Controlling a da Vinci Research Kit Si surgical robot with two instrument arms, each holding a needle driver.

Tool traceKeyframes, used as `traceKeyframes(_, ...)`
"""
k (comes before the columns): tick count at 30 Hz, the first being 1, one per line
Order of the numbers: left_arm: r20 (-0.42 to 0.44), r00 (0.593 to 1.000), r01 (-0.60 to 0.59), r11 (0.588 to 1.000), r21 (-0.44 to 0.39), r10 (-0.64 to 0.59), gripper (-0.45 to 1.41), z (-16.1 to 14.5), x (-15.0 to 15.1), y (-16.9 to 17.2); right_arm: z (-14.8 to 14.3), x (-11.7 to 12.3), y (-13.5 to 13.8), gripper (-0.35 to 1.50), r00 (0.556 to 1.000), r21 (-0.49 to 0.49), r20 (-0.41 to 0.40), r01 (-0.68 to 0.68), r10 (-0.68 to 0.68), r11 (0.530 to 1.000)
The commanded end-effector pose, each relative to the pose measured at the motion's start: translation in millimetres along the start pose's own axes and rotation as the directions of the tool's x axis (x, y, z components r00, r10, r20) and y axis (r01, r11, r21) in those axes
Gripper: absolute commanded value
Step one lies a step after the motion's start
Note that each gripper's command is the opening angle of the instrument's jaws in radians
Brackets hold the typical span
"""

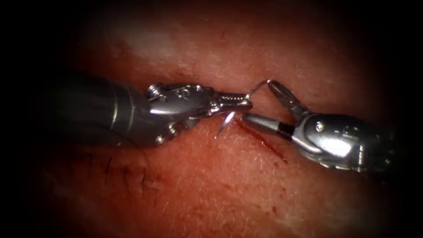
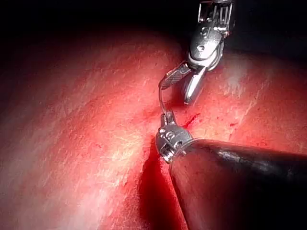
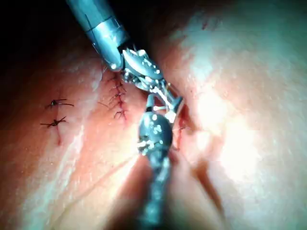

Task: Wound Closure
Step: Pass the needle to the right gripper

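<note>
Two tools are showing: the left tool (image 1: 235, 102) and the right tool (image 1: 264, 103). One needle (image 1: 257, 87) is arching between their tips. One cut (image 1: 264, 141) is running along the tissue (image 1: 220, 185) beneath both tools' jaws.

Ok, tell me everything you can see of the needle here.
The needle is a thin, curved, shiny steel wire. The left claw is shut on it partway along its curve. One end arcs up and right to the upper jaw of the right claw, whose jaws stand apart. The other end, a bright pointed tip, juts down-left below the left claw, just over the tissue at the upper end of the cut. It seems clear of the tissue. I can make out no thread.
</note>
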Motion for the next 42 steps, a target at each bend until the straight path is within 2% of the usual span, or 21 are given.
traceKeyframes(1,0.002,1.000,-0.001,1.000,-0.005,0.001,-0.45,0.8,-0.7,0.1,0.4,-0.5,-0.6,1.06,1.000,0.002,-0.004,-0.006,0.006,1.000)
traceKeyframes(5,0.001,1.000,-0.004,1.000,-0.015,0.004,-0.45,1.1,-0.8,0.5,0.4,-0.4,-0.6,1.03,0.999,-0.029,-0.034,-0.013,0.012,0.999)
traceKeyframes(12,0.001,1.000,-0.006,1.000,-0.029,0.006,-0.45,1.3,-0.9,1.3,0.4,-0.7,-0.4,0.98,0.999,-0.102,-0.039,-0.020,0.016,0.995)
traceKeyframes(20,-0.005,1.000,0.000,0.999,-0.043,0.000,-0.45,1.3,-0.7,1.8,0.1,-1.0,0.0,0.67,0.998,-0.120,-0.044,-0.042,0.037,0.992)
traceKeyframes(22,-0.004,1.000,0.001,0.999,-0.045,-0.001,-0.45,1.2,-0.6,2.0,-0.1,-1.2,0.2,0.39,0.998,-0.122,-0.046,-0.052,0.047,0.991)
traceKeyframes(23,-0.004,1.000,0.001,0.999,-0.046,-0.001,-0.45,1.2,-0.6,2.1,-0.2,-1.3,0.3,-0.12,0.998,-0.120,-0.047,-0.057,0.052,0.991)
traceKeyframes(24,-0.004,1.000,0.001,0.999,-0.046,-0.001,-0.45,1.2,-0.6,2.1,-0.2,-1.3,0.3,-0.12,0.998,-0.120,-0.047,-0.057,0.052,0.991)
traceKeyframes(25,-0.004,1.000,0.001,0.999,-0.046,-0.001,-0.45,1.3,-0.6,2.1,-0.3,-1.3,0.4,-0.35,0.998,-0.113,-0.048,-0.057,0.052,0.992)
traceKeyframes(34,-0.001,1.000,-0.002,0.998,-0.059,0.002,-0.45,1.4,-0.7,2.6,-0.2,-1.1,0.3,-0.35,0.995,-0.058,-0.090,-0.056,0.051,0.997)
traceKeyframes(37,0.007,0.999,0.044,0.996,-0.074,-0.043,-0.45,1.6,-0.8,2.7,-0.3,-1.2,0.4,-0.35,0.994,-0.042,-0.092,-0.061,0.057,0.997)
traceKeyframes(38,0.011,0.999,0.043,0.996,-0.075,-0.043,-0.37,1.6,-0.7,2.7,-0.4,-1.2,0.5,-0.35,0.994,-0.042,-0.092,-0.061,0.057,0.997)
traceKeyframes(39,0.014,0.999,0.043,0.996,-0.076,-0.042,0.10,1.6,-0.7,2.7,-0.4,-1.2,0.6,-0.35,0.995,-0.041,-0.091,-0.055,0.051,0.998)
traceKeyframes(40,0.009,0.999,0.044,0.997,-0.058,-0.044,0.73,1.7,-0.4,2.6,-0.6,-1.1,0.8,-0.35,0.996,-0.043,-0.090,-0.019,0.016,0.999)
traceKeyframes(41,0.008,0.999,0.044,0.998,-0.053,-0.044,0.86,1.8,-0.4,2.6,-0.7,-1.1,0.8,-0.35,0.996,-0.041,-0.090,-0.001,-0.002,0.999)
traceKeyframes(42,0.008,0.999,0.044,0.998,-0.053,-0.044,0.89,1.8,-0.4,2.6,-0.7,-1.1,0.8,-0.35,0.996,-0.041,-0.089,0.004,-0.008,0.999)
